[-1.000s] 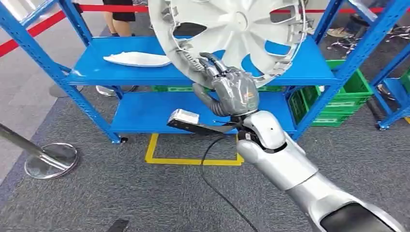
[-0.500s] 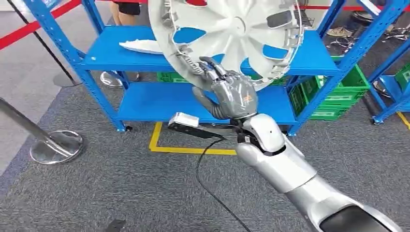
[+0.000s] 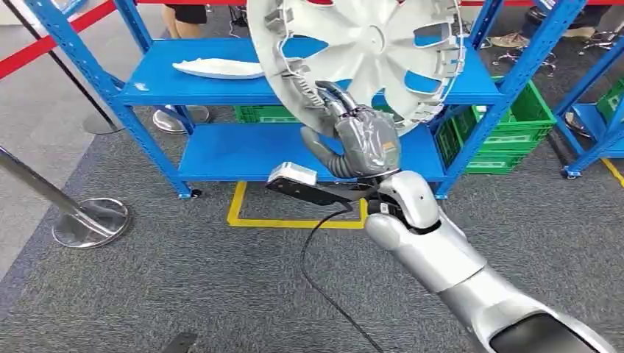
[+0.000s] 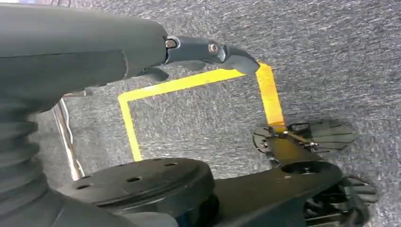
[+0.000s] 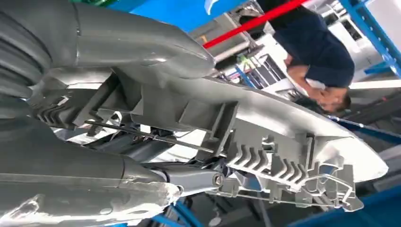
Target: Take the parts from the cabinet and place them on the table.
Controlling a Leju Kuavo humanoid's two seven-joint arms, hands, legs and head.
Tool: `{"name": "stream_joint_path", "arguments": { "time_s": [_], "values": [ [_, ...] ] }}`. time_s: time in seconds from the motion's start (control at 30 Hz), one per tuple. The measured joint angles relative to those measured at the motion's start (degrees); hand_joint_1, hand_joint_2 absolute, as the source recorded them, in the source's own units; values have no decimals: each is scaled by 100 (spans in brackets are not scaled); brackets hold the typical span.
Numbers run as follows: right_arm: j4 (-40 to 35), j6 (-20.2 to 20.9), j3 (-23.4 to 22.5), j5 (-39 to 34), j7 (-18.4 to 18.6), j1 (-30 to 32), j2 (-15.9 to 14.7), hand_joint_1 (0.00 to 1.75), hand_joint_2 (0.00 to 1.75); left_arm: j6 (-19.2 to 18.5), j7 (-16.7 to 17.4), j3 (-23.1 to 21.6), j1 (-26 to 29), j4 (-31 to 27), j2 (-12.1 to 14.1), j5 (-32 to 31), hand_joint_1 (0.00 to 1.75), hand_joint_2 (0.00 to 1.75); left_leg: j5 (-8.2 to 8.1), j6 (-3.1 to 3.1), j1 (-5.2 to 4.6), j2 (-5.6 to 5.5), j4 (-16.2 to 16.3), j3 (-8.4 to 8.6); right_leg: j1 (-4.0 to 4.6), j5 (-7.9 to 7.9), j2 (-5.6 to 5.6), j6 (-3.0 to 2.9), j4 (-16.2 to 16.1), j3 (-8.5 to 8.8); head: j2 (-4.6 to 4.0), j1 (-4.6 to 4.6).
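My right hand (image 3: 362,141) grips the lower rim of a large silver wheel cover (image 3: 368,51) and holds it up in front of the blue cabinet (image 3: 221,158). The right wrist view shows the cover's ribbed rim (image 5: 283,142) clamped between the thumb and fingers of my right hand (image 5: 118,38). A white flat part (image 3: 217,68) lies on the cabinet's upper shelf, to the left of the cover. My left hand (image 4: 94,52) hangs over the carpet with one dark finger stretched out and nothing in it.
A chrome stanchion base (image 3: 92,220) and a red rope (image 3: 44,48) stand at the left. Green crates (image 3: 508,140) sit behind the cabinet's right post, near another blue rack (image 3: 589,125). Yellow tape (image 3: 294,220) marks the floor. A person (image 3: 184,15) stands behind the cabinet.
The whole view has shifted a little, so the camera moved. My right hand keeps its grip on the wheel cover, which sits slightly further right in the picture.
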Motion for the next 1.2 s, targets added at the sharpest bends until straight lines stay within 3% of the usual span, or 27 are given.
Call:
{"name": "stream_joint_path", "arguments": {
  "time_s": [0.07,0.1,0.13,0.17,0.2,0.23,0.27,0.3,0.4,0.43,0.47,0.5,0.57,0.6,0.63,0.67,0.73,0.77,0.8,0.83,0.93,1.0,1.03,1.1,1.13,1.2],
  "values": [
    [-6,-2,-13,2,-26,14,2,175,175,0,0,0,-1,-2,0,-9,0,175,-410,-49,27,1,911,-407,0,41,51,-8,2,-61,0,-2],
    [-7,0,-17,-2,-26,25,2,175,175,0,0,0,1,0,0,-24,0,175,-473,-68,33,1,1206,-541,-1,68,81,-4,4,-96,0,-7],
    [-7,0,-20,-9,-26,41,2,175,175,0,0,0,0,0,0,-33,0,175,-388,-79,44,1,1179,-523,-7,92,120,8,5,-123,0,-4],
    [-7,0,-22,-13,-26,52,2,175,175,2,0,-2,-3,-2,0,-35,0,175,-210,-85,55,-1,948,-402,-16,112,171,31,12,-152,0,-4],
    [-7,0,-24,-13,-26,55,2,175,175,2,0,-2,-2,-2,7,-39,0,175,20,-92,65,-14,543,-178,-31,129,218,56,24,-174,0,-4],
    [-9,0,-26,-13,-26,54,2,175,175,4,0,-4,-2,0,13,-44,0,175,232,-109,89,-104,68,94,-50,142,265,78,49,-198,0,-4],
    [-22,-2,-31,-15,-26,47,2,175,175,2,0,-4,-2,0,7,-44,0,175,296,-140,145,-357,-301,301,-48,154,302,111,81,-244,0,-15],
    [-41,-2,-35,-15,-26,35,2,175,175,2,0,-4,-2,0,2,-44,0,175,226,-79,151,-427,-469,329,-16,161,362,140,172,-337,0,-22],
    [-48,-9,-37,-13,-35,69,4,175,175,4,0,-7,-2,0,13,-50,0,175,282,54,97,-288,-398,273,-58,283,494,264,74,-394,2,-22],
    [-48,-9,-44,-18,-33,82,2,175,175,2,0,-9,-4,0,2,-50,0,175,319,114,133,-207,-421,263,-62,287,483,283,85,-428,2,-46],
    [-52,-9,-52,-17,-33,85,2,175,175,4,0,-9,-14,-2,11,-50,0,175,338,143,132,-164,-421,256,-40,149,244,307,211,-495,2,11],
    [-52,-9,-57,-15,-35,82,2,175,175,4,0,-9,-12,-2,11,-52,0,175,350,178,125,-121,-421,247,-40,-93,93,325,541,-616,2,64],
    [-52,-11,-57,-11,-42,84,2,175,175,4,0,-9,12,-2,20,-52,0,175,360,199,116,1,-420,228,-47,-561,-14,359,1483,-974,2,61],
    [-52,-13,-59,-11,-41,92,2,175,175,4,0,-9,21,-2,24,-55,0,175,362,201,114,61,-420,220,-48,-674,-32,366,1820,-1092,2,61],
    [-52,-13,-61,-13,-37,104,2,175,175,4,2,-9,24,-2,31,-59,0,175,364,199,114,121,-420,217,-50,-668,-41,370,1891,-1095,2,61],
    [-52,-13,-66,-18,-33,113,2,175,175,4,2,-9,23,0,28,-59,0,175,366,195,114,184,-419,216,-50,-545,-50,365,1715,-947,2,59],
    [-52,-15,-68,-15,-33,103,2,175,175,4,2,-9,13,0,26,-61,0,175,364,175,115,301,-416,224,-49,-155,-150,346,799,-390,2,59],
    [-57,-15,-70,-13,-35,91,2,175,175,4,2,-11,10,-2,28,-61,0,175,356,145,91,338,-412,236,-35,-69,-389,339,367,-139,2,63],
    [-57,-18,-74,-11,-35,71,7,175,175,4,2,-9,11,0,28,-66,0,175,346,104,39,373,-391,216,46,-154,-553,325,222,-49,2,79],
    [-74,-24,-76,-5,-35,72,13,175,175,2,2,-9,16,0,29,-70,0,175,363,75,26,412,-391,208,17,-127,-465,232,238,-98,2,46],
    [-74,-37,-131,13,-22,109,11,175,175,2,2,-11,11,-2,29,-77,0,175,374,-11,41,580,-421,216,32,-74,-277,116,224,-173,2,48],
    [-92,-50,-157,20,-11,113,11,175,175,2,2,-11,-2,-2,31,-79,0,175,109,-60,69,200,-145,96,-12,-33,-178,46,198,-180,2,20],
    [-94,-70,-157,33,-11,114,11,175,175,2,2,-11,1,0,28,-81,0,175,-129,-65,66,100,284,-99,-15,-21,-119,20,196,-195,2,-13],
    [-94,-90,-160,57,-13,124,11,175,175,0,2,-11,23,0,29,-87,0,175,-482,-70,63,50,1193,-538,-5,4,20,-16,197,-228,0,-28],
    [-94,-90,-164,57,-11,135,11,175,175,0,2,-9,27,0,31,-87,0,175,-468,-62,58,48,1343,-623,-3,15,89,-18,198,-238,2,-28],
    [-92,-87,-166,57,-4,154,11,175,175,0,2,-11,11,0,31,-94,0,175,-115,-31,56,31,962,-439,-4,36,227,-2,200,-248,2,-28]
  ]
}}
